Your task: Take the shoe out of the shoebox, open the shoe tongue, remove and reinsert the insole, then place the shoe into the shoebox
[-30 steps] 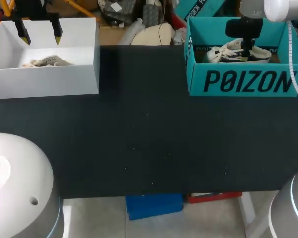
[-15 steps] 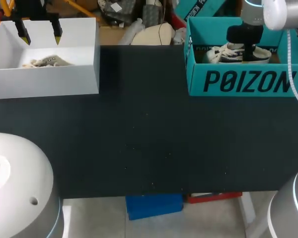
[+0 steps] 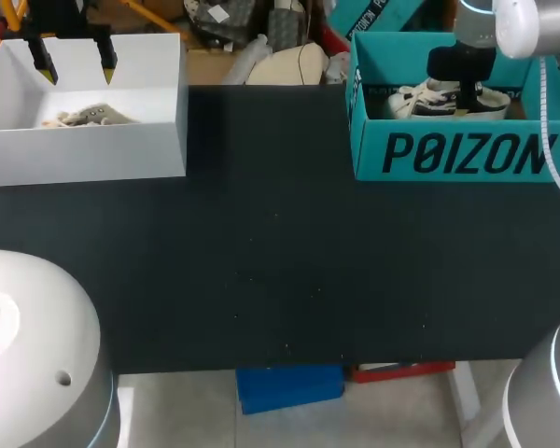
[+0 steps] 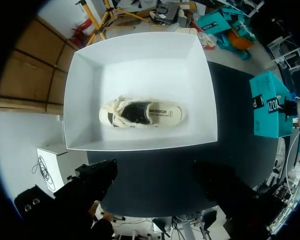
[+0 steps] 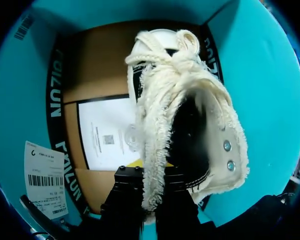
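**Head view.** Right gripper, upper right, has shifted slightly rightward since a second ago. It stands inside the teal shoebox on the shoe. Left gripper, upper left, is unchanged, fingers apart over the white box.

**Left wrist view.** A second shoe lies in that box, ahead of the spread fingers.

**Right wrist view.** The fingers appear clamped on the shoe's frayed cream collar. Its laces are bunched and the dark opening gapes.

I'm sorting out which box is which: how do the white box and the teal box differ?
The white box is plain; the teal box carries large dark lettering. The white box's shoe lies untouched below the open left gripper; the teal box's shoe has its edge pinched by the right gripper. Both are open-topped and hold one pale shoe.
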